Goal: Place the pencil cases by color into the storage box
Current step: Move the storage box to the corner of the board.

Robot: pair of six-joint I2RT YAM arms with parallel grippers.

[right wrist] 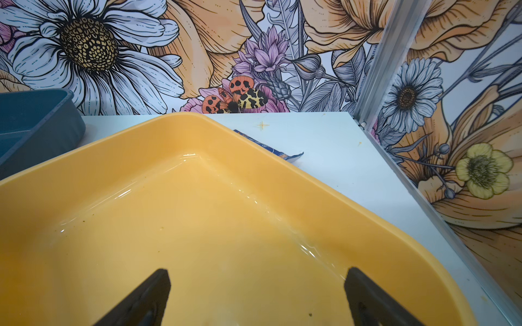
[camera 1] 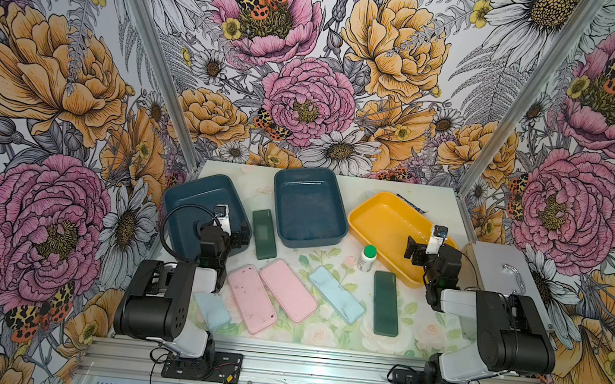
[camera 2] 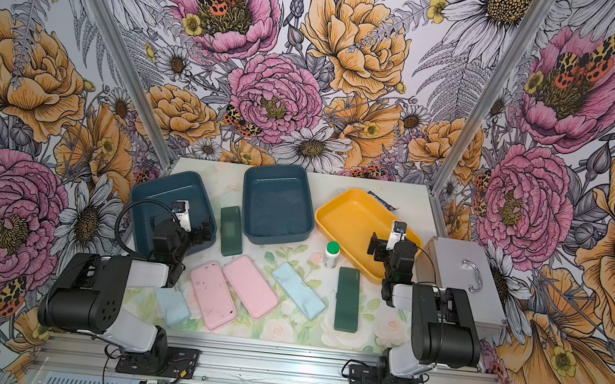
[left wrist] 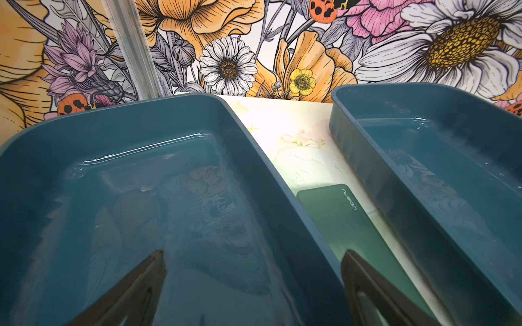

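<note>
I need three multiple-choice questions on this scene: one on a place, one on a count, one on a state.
1. The white bottle stands: A) on the table beside the yellow bin; B) inside that bin; C) on a pink case.
2. The pink pencil cases number: A) one; B) three; C) two.
3. The fingers of the right gripper are: A) shut on a green case; B) apart, holding nothing; C) shut on the bottle.
1 A: it stands outside the rim. 2 C: two lie side by side. 3 B: only bin floor shows between them.
</note>
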